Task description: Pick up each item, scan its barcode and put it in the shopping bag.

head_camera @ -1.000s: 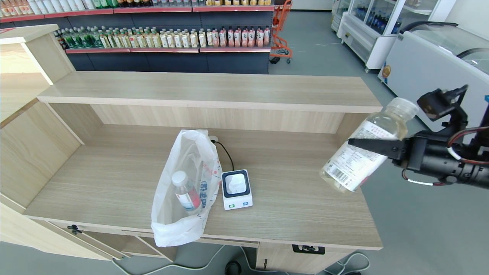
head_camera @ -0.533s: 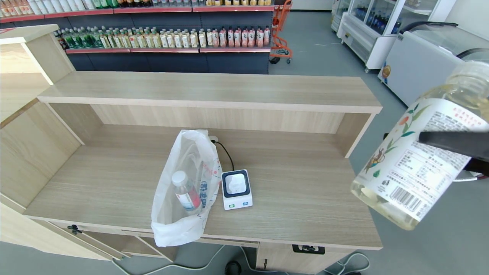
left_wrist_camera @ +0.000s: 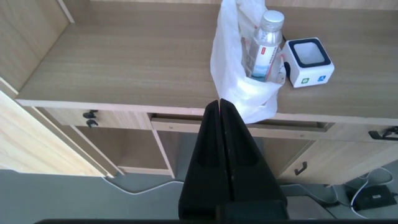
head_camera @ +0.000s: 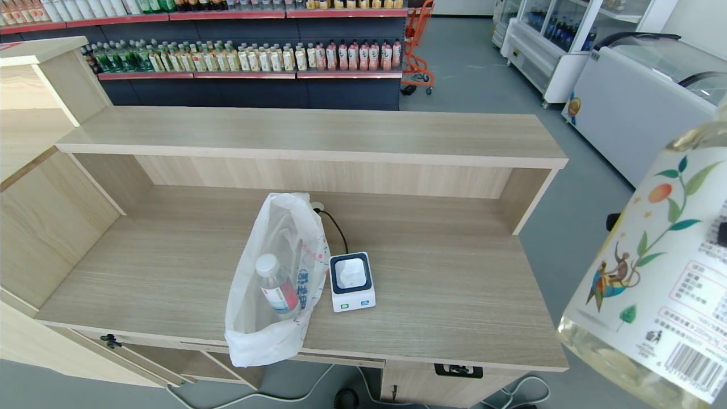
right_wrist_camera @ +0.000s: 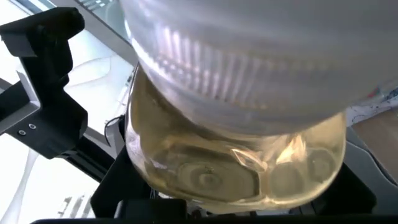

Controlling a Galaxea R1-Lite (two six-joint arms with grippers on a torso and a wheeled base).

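**Second bottle in hand, scan not yet made**

The right gripper (right_wrist_camera: 242, 208) had its jaws closed on a clear bottle (head_camera: 653, 284) of pale yellow drink. The grip was on the body, across the printed label. The bottle hung tilted in the air, off the counter's right end. The left gripper (left_wrist_camera: 221, 109) had its jaws pressed fully together with nothing between them. It hung out in front of the counter (head_camera: 443, 272), above the level of the top.

Seen from the right jaws, the scanner (head_camera: 352, 281) lay well apart, down on the counter and toward the robot's left. The shopping bag (head_camera: 272, 284) stood touching the scanner's far side, farther again from those jaws. Seen from the left jaws, the bag stood ahead of the closed tips and below them, at the counter's near edge.

The step in hand looked like the scan: the pick-up was done, but the bottle was nowhere near the reader. Its barcode (head_camera: 690, 363) sat low on the label, near the base, and did not face the scanner. The next move would call for carrying the bottle leftward and down. The wrist would have to turn so that the code met the scanner's window. Only then would the open mouth of the bag come into it.

The count was two bottles, one in the right jaws and one with a red label (head_camera: 276, 287) upright inside the bag. There was one bag and one scanner.
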